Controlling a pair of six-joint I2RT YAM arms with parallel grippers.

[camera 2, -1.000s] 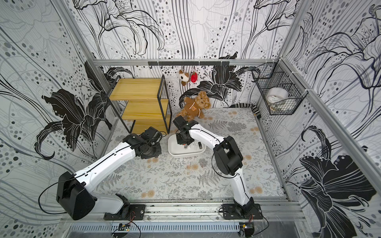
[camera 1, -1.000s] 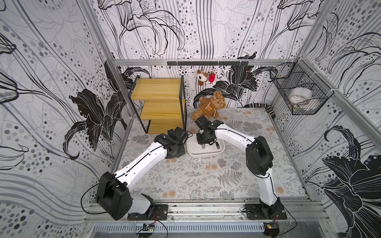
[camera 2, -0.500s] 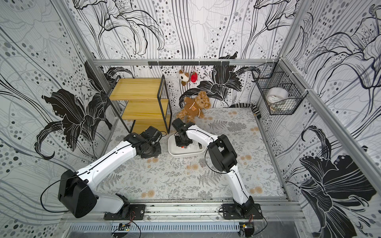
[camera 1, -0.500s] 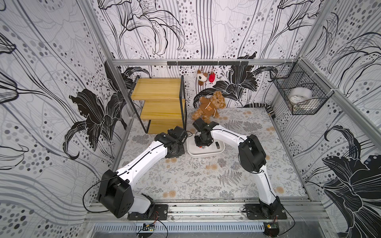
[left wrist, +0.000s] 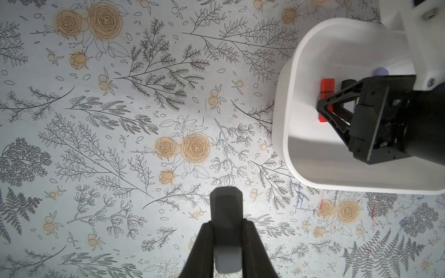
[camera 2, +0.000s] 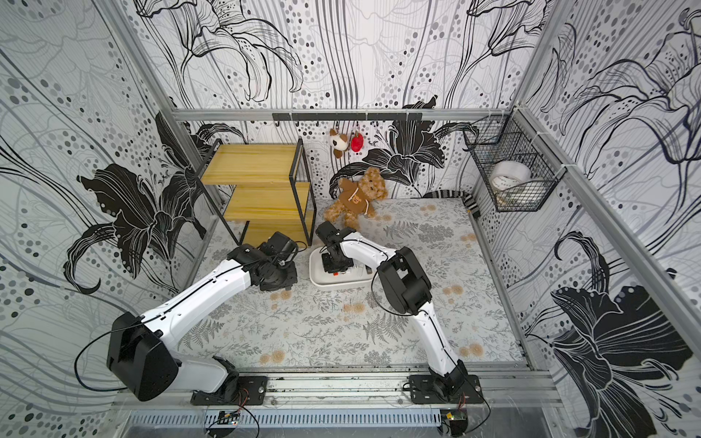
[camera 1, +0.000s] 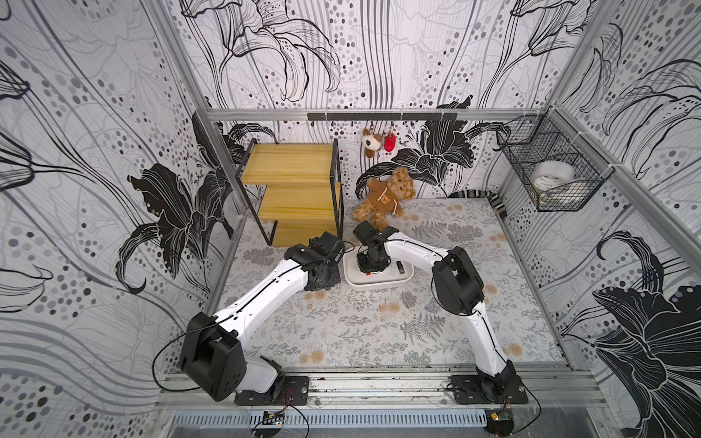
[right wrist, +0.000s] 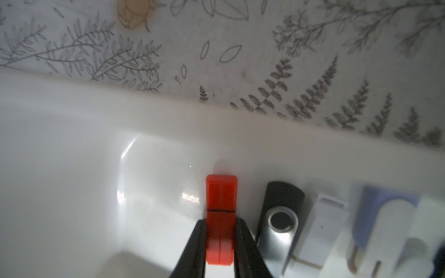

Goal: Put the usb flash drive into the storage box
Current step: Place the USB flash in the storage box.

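Observation:
The white storage box (camera 1: 375,285) (camera 2: 333,286) sits mid-table in both top views. My right gripper (right wrist: 220,223) reaches down into it and is shut on a red usb flash drive (right wrist: 221,195), whose free end lies close to the box wall (right wrist: 144,115). The left wrist view shows the same red drive (left wrist: 327,86) beside the right gripper (left wrist: 322,108) inside the box (left wrist: 289,96). My left gripper (left wrist: 226,223) hovers over the flowered table just left of the box, shut on a grey flash drive (left wrist: 225,209).
A black-and-silver swivel drive (right wrist: 279,216), a white one (right wrist: 320,228) and a bluish one (right wrist: 385,216) lie in the box. A teddy bear (camera 1: 385,199) and a wooden shelf (camera 1: 296,197) stand behind. A black wire basket (camera 1: 550,178) hangs on the right wall.
The right arm's elbow has swung a little to the left while its gripper stays in the box with the red drive. The left arm has hardly moved.

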